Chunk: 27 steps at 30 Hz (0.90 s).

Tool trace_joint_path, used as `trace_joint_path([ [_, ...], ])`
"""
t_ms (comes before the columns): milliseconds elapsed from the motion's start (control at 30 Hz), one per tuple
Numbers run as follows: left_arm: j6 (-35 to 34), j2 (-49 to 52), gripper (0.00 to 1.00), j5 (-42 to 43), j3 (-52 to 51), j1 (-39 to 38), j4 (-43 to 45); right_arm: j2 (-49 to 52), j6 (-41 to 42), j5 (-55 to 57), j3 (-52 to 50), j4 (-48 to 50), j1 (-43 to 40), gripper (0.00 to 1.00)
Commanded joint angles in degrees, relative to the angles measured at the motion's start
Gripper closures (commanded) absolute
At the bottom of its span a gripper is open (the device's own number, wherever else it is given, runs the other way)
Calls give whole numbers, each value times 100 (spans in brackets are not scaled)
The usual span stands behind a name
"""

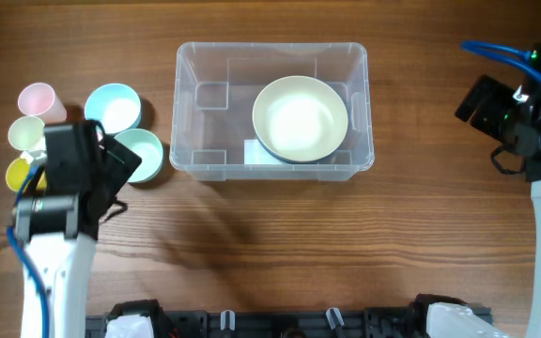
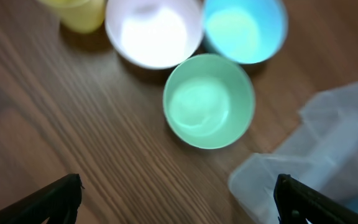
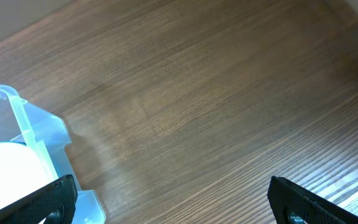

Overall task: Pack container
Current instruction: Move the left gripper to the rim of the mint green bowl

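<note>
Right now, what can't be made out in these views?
Overhead: the left arm covers part of the yellow plastic cup and the mint green round bowl.
Overhead: the pale cream round bowl hides part of the white label in the large clear rectangular plastic container.
Left wrist: blurred; container cut off at right.
Right wrist: only a container corner, cut off at left.

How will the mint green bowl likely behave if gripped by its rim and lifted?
The mint green bowl looks like smooth plastic, empty: probably light, stiff, slippery. Wide and low, it seems unlikely to tip. Pushed, it might slide into the blue bowl close beside it.
</note>
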Motion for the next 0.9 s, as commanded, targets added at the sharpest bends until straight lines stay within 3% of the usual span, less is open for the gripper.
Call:
trace_joint_path([
  [0, -885, 649, 0, 229, -74, 131, 61, 55, 85, 96, 107, 13, -15, 0],
  [267, -916, 1521, 0, 640, -74, 199, 511, 55, 87, 98, 107, 13, -15, 1],
  [733, -909, 1646, 1, 728, -455, 748, 1027, 55, 85, 98, 107, 13, -15, 0],
  [867, -658, 1657, 10, 1097, -739, 1021, 1582, 55, 87, 98, 107, 13, -15, 0],
])
